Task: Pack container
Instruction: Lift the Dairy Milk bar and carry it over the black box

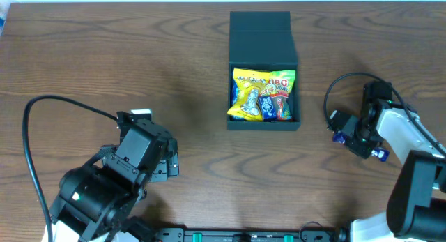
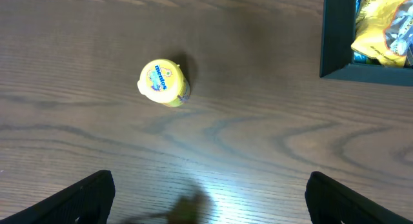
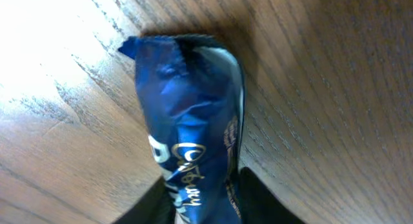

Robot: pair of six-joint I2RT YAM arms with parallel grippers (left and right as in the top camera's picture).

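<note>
Dark wood-grain table [image 1: 104, 54] all round, nothing fancy. The container [image 1: 263, 125] sits up at the far middle of it with its flap lid [image 1: 260, 36] thrown open toward the far edge. It's got snacks in it already: a yellow Haribo bag [image 1: 263, 81] on top, plus a couple of blue packets tucked along the near side.

The left gripper [image 2: 208, 197] hovers over bare table on the near left, well apart from the box. Jaws are spread wide, with one finger [image 2: 84, 198] in each bottom corner of its wrist view and nothing between them. A little yellow Mentos tub [image 2: 162, 82] stands on the wood ahead of it, off to the left of the container's corner.

The right gripper [image 3: 206, 208] is over on the right side, near the box but not touching it, and it's clamped onto a blue Cadbury packet [image 3: 184, 114]. The wrapper sticks out past the fingers, right over the tabletop.
</note>
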